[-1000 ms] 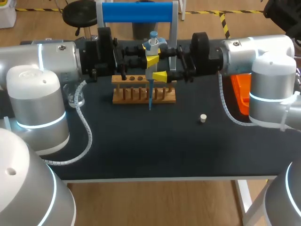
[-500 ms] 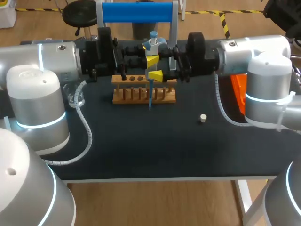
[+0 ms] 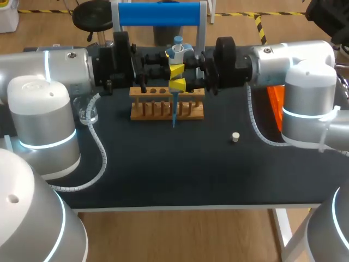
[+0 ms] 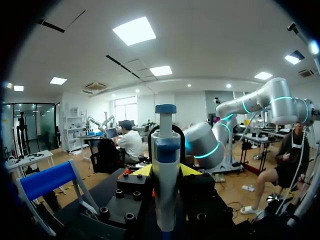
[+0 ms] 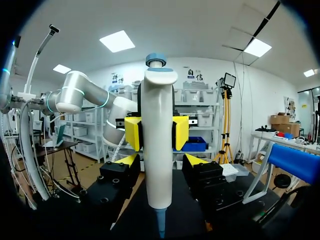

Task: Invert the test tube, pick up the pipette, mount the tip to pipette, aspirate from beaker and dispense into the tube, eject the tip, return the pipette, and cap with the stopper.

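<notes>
The pipette (image 3: 176, 53) stood upright at upper centre of the head view, its blue tip (image 3: 174, 113) hanging over the wooden rack (image 3: 163, 111). The left gripper (image 3: 175, 70) was clamped on the body. Just below, the right gripper (image 3: 178, 85) straddled it, fingers (image 5: 126, 161) apart and not touching. Danger here, I'd say: an off-centre squeeze from the right could twist the pipette in the left's hold and swing the tip into the rack. Both arms reached in level from the sides, wrists facing each other.
</notes>
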Motion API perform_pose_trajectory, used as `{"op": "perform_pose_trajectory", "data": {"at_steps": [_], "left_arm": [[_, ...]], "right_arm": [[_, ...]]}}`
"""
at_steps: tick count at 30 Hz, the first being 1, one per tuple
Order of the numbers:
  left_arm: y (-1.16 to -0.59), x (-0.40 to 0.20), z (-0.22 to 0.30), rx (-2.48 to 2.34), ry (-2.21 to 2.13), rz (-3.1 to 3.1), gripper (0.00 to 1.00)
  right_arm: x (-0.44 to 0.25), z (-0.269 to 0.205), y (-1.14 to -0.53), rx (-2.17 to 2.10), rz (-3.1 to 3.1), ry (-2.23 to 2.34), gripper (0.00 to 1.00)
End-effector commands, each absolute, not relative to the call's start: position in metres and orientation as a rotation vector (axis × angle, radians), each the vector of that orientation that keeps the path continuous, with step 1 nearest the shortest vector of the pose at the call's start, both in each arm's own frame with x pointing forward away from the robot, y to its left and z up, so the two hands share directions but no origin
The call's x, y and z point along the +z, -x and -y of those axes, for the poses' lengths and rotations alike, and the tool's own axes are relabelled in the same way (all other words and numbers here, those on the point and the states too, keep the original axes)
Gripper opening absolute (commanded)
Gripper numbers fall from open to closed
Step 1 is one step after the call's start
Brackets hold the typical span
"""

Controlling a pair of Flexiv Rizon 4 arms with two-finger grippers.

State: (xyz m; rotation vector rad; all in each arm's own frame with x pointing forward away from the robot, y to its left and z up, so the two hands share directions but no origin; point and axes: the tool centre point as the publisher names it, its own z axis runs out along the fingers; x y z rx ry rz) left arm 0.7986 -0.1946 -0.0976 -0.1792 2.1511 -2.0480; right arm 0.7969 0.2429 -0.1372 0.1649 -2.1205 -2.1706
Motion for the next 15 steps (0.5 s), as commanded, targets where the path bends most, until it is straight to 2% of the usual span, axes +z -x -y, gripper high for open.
{"op": "perform_pose_trajectory", "data": {"at_steps": [1, 10, 13, 15], "left_arm": [[-0.7985, -0.0977, 0.1946, -2.05, 0.178, -2.148, 0.0], [-0.7985, -0.0977, 0.1946, -2.05, 0.178, -2.148, 0.0], [-0.7985, -0.0977, 0.1946, -2.05, 0.178, -2.148, 0.0], [-0.7985, -0.0977, 0.1946, -2.05, 0.178, -2.148, 0.0]], "right_arm": [[-0.1363, -0.2439, -0.7956, -2.177, 2.12, -0.162, 0.51], [-0.1355, -0.2444, -0.795, -2.178, 2.116, -0.167, 0.48], [-0.1354, -0.2444, -0.7949, -2.176, 2.117, -0.168, 0.41], [-0.1354, -0.2445, -0.7948, -2.174, 2.117, -0.166, 0.3]]}}
